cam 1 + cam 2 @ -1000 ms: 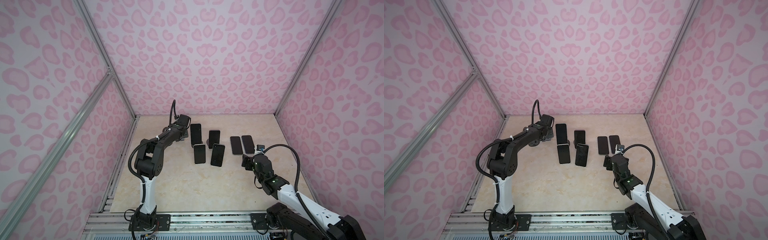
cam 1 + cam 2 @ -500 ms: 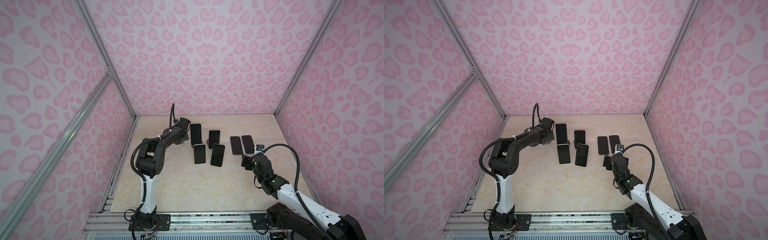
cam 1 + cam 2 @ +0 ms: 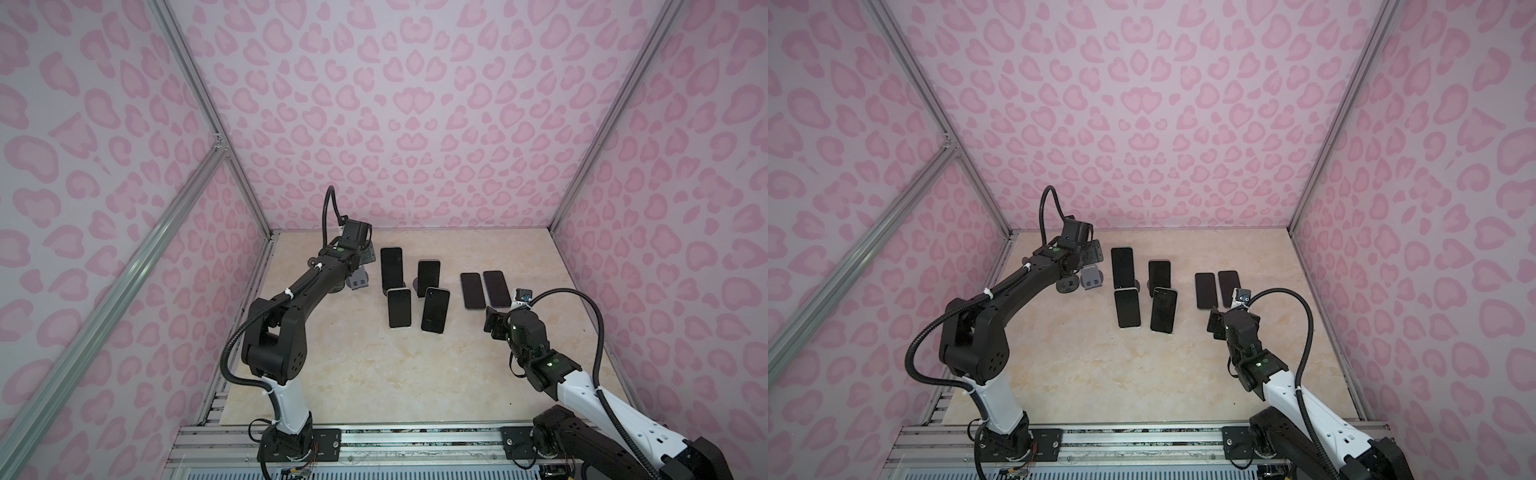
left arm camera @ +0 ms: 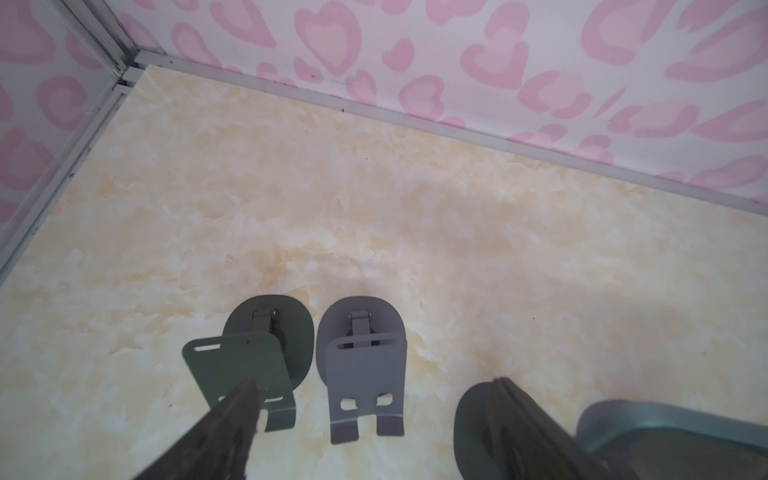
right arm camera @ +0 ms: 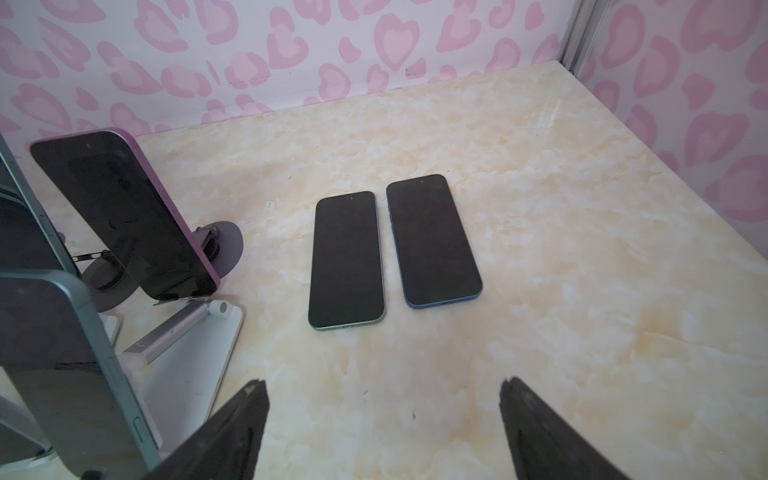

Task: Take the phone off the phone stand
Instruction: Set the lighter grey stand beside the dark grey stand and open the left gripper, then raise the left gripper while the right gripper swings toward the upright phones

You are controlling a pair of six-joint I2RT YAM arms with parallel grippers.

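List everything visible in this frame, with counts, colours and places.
Propped phones: four, dark screens, on stands mid-table, two rows.
Flat phones: two, dark screens, side by side right of those.
Empty stands: two, dark green and grey, left of the phones.
Table: one, cream marble, under everything.
Walls: pink heart print, around the table.
Left tool: open, empty, by the empty stands.
Right tool: open, empty, near the flat phones.
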